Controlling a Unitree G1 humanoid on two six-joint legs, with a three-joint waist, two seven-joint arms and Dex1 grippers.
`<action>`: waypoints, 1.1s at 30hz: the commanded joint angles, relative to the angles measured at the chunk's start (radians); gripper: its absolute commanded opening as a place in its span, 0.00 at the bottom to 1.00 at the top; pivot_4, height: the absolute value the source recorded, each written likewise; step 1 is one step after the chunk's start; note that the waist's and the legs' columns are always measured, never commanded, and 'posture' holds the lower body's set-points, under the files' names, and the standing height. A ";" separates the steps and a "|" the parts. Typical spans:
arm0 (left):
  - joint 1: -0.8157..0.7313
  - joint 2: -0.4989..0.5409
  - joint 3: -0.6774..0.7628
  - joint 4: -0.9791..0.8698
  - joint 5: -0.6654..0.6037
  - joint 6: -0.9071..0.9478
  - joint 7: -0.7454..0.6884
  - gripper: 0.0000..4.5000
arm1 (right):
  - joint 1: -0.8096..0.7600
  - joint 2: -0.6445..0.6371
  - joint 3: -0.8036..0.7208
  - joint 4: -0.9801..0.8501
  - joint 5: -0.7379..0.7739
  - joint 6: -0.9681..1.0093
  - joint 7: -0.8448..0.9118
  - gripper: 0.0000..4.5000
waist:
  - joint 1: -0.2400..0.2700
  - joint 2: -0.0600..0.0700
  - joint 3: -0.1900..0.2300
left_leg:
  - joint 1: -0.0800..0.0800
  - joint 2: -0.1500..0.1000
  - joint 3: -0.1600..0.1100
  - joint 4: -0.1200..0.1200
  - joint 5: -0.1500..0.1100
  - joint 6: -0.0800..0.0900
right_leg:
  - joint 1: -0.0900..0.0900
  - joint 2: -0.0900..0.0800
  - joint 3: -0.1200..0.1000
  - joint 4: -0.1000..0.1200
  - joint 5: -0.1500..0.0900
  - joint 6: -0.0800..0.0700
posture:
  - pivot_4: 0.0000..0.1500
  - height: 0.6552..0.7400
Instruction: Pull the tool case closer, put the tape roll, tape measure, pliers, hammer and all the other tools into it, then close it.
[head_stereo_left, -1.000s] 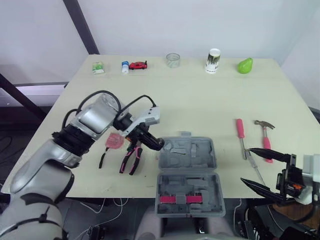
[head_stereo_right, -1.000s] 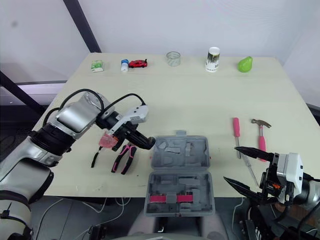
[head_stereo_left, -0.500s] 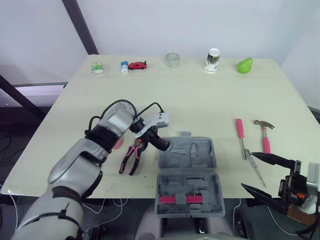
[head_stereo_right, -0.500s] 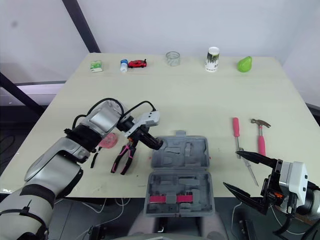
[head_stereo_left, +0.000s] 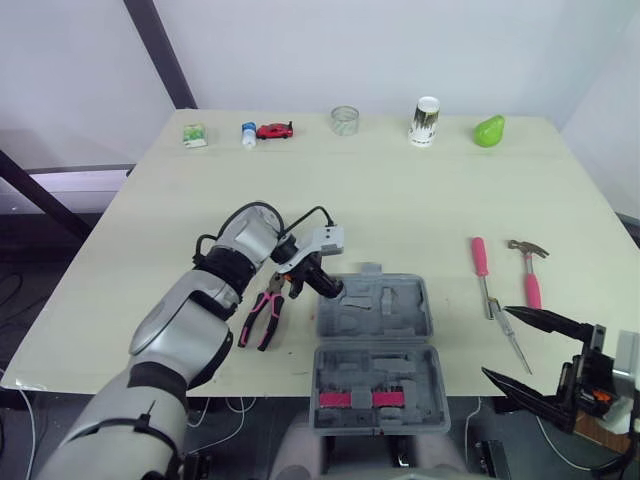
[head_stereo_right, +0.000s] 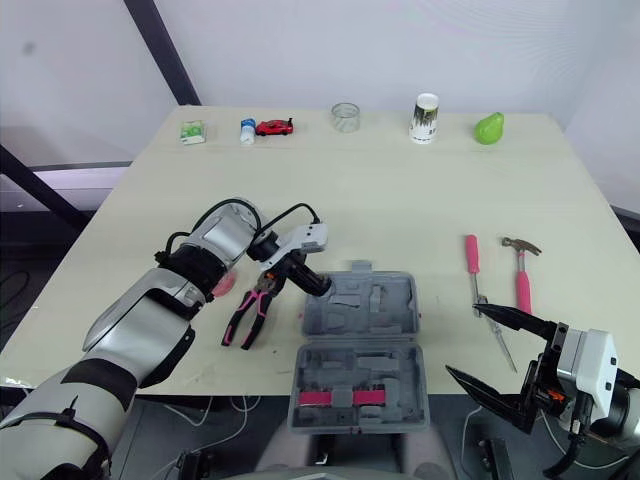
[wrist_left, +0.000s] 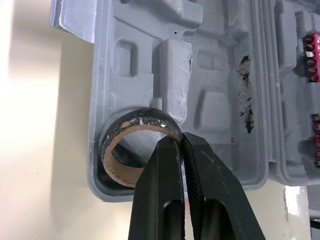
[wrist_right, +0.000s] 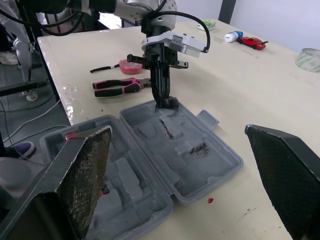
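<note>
- The bench (head_stereo_left: 400, 190) carries the open tool case (head_stereo_left: 375, 345) at its near edge. A hard shove from either arm could tip the case over the lip.
- The case lies flat with both moulded halves facing up. A sideways drag by the left arm would probably slide the light shell along rather than seat anything in it.
- The right claw (head_stereo_left: 530, 352) hangs with its fingers wide apart off the near right corner, close to the hammer (head_stereo_left: 531, 272) and screwdriver (head_stereo_left: 481, 257). A low sweep inward could knock both tools away.
- The left claw (wrist_left: 182, 142) is clamped on the wall of the tape roll, with one finger inside the ring and its tips down in the far-left corner of the case. Rising before it lets go would lift the roll out.
- The pliers (head_stereo_left: 262, 318) lie on the bench just left of the case, with the tape measure (wrist_right: 130, 65) beyond them. A careless retreat of the left arm may scatter either.
- The tape roll (wrist_left: 141, 118) sits ring-up in the corner recess, touching the case wall. If it rides up on the moulded ridge beside it, the case may not shut.
</note>
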 joint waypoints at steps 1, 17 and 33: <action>-0.026 -0.008 0.034 0.006 0.013 -0.014 -0.040 0.08 | 0.017 0.007 -0.028 -0.036 0.003 -0.022 -0.008 1.00 | 0.000 0.000 0.000 | 0.000 0.000 0.000 0.000 0.000 0.000 | 0.000 0.000 0.000 0.000 0.000 0.000 | 1.00 1.00; 0.082 0.105 0.271 -0.222 -0.200 -0.030 -0.042 0.40 | 0.022 0.013 -0.009 -0.026 -0.008 -0.037 -0.012 1.00 | -0.001 0.000 0.000 | 0.000 0.002 -0.001 0.000 0.000 0.000 | 0.000 0.000 0.000 0.000 0.000 0.000 | 1.00 1.00; 0.500 0.054 0.431 -0.456 -0.197 -0.368 0.290 0.12 | -0.030 0.006 0.010 0.013 -0.003 -0.026 -0.014 1.00 | 0.011 0.001 -0.001 | 0.001 0.001 0.001 0.000 0.000 0.000 | 0.000 -0.002 0.001 0.001 0.000 0.000 | 1.00 1.00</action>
